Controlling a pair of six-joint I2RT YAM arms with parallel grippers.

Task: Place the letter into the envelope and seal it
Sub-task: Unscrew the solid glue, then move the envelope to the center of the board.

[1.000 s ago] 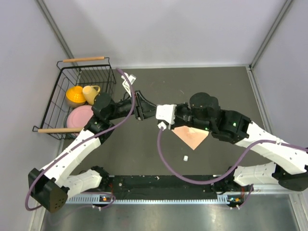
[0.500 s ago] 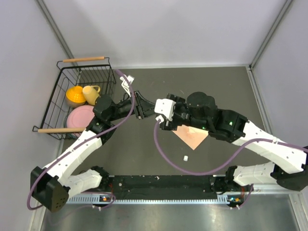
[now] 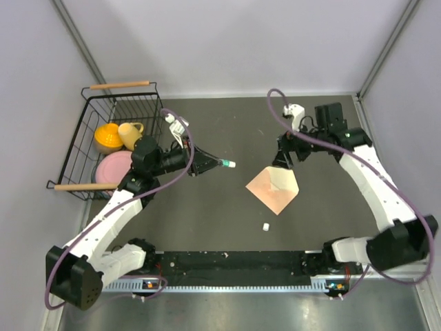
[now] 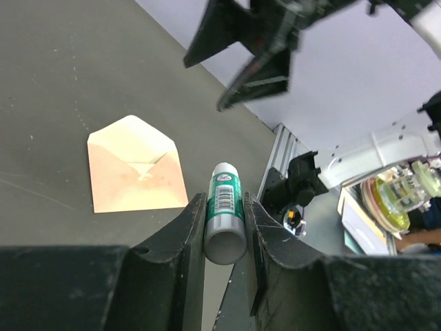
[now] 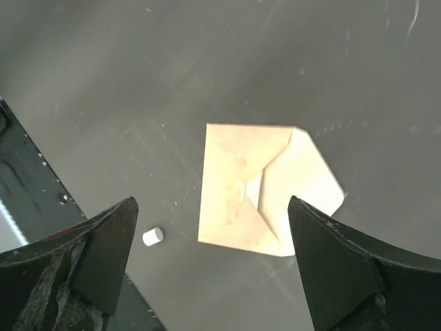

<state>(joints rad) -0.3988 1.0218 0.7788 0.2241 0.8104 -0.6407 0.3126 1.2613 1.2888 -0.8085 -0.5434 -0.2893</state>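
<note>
The peach envelope (image 3: 273, 189) lies flat on the dark table, its triangular flap open (image 4: 134, 172) (image 5: 262, 189). The letter is hidden from view as a separate sheet. My left gripper (image 3: 210, 163) is shut on a green-and-white glue stick (image 4: 225, 214), which is held level and points toward the envelope from the left (image 3: 222, 163). My right gripper (image 3: 282, 160) hovers above the envelope's far right corner. It is open wide with nothing between its fingers (image 5: 212, 200). A small white cap (image 3: 264, 226) (image 5: 153, 236) lies near the envelope's front corner.
A black wire basket (image 3: 83, 148) at the left holds an orange bowl (image 3: 107, 136), a yellow cup (image 3: 129, 132) and a pink plate (image 3: 114, 167). Grey walls close the table's back and sides. The arm bases' black rail (image 3: 234, 265) runs along the near edge.
My right gripper has left the glue stick, opened, and swung back right above the envelope. The left gripper keeps the stick, whose far end now shows.
</note>
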